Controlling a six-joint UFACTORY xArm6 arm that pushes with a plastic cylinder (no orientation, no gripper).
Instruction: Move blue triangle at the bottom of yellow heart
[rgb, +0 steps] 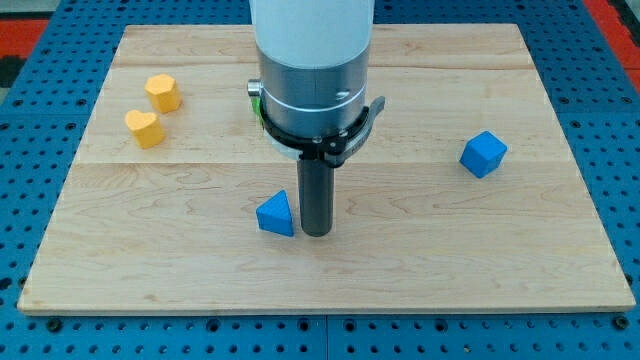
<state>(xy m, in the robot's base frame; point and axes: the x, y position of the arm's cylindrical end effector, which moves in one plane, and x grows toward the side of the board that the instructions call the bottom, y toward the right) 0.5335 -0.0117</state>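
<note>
My tip (316, 232) sits on the tabletop (420, 260), just beside the blue triangle (276, 215) on its right, seemingly touching. There is no claw on this rig (only a bare rod), so nothing spreads or pinches. The yellow heart (145, 128) lies well off toward the upper left. I judge the triangle light, rigid and prone to spin, so I'd press against the middle of a flat face.
</note>
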